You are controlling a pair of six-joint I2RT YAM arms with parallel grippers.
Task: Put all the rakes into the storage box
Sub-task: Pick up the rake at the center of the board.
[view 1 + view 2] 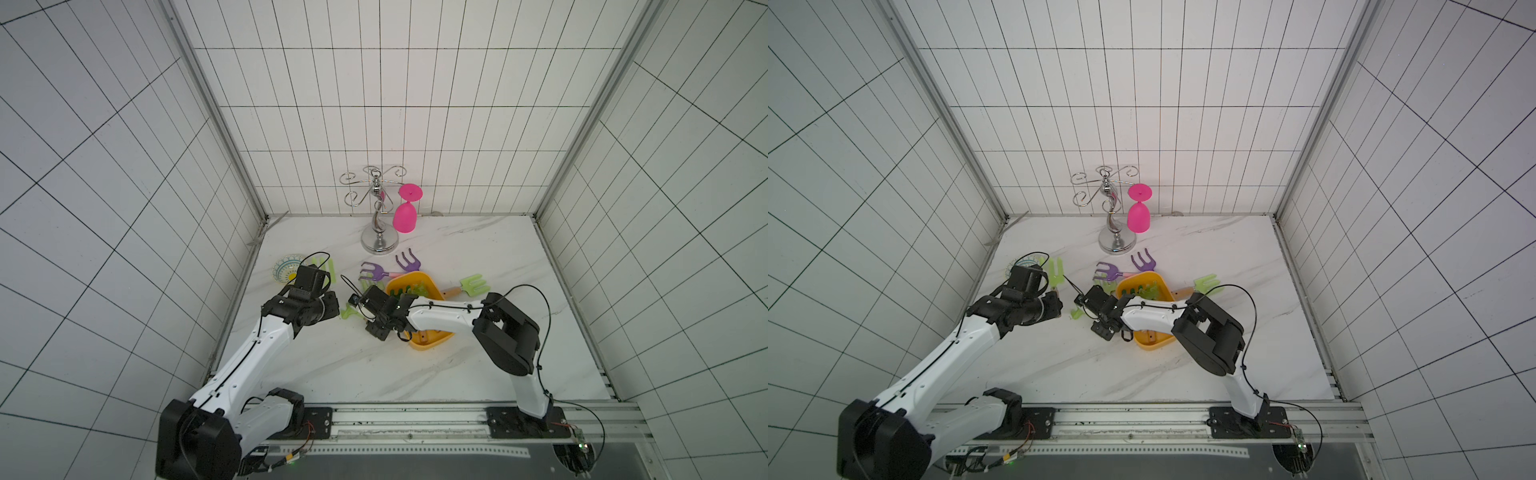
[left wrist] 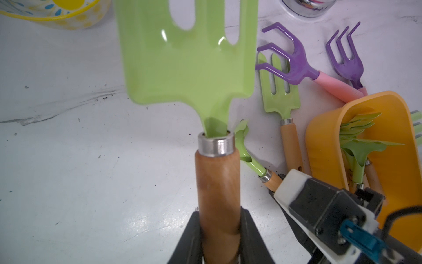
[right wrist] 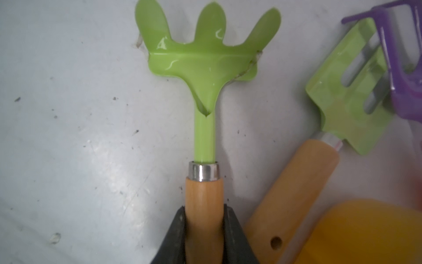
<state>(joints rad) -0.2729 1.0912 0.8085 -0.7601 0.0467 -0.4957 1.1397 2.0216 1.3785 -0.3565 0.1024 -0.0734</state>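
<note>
Rake clamped by wooden handle in right jaws, head on counter near storage box; green fork gripped by wooden handle in left jaws

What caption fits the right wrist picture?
The right gripper clamps the green rake by its wooden handle, near the storage box.

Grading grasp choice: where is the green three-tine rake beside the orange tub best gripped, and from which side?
Grip the rake on its wooden handle just behind the metal collar, coming from the butt end, jaws either side. The handle is straight and round, while the head flares and curls. The right gripper is shut there.
</note>
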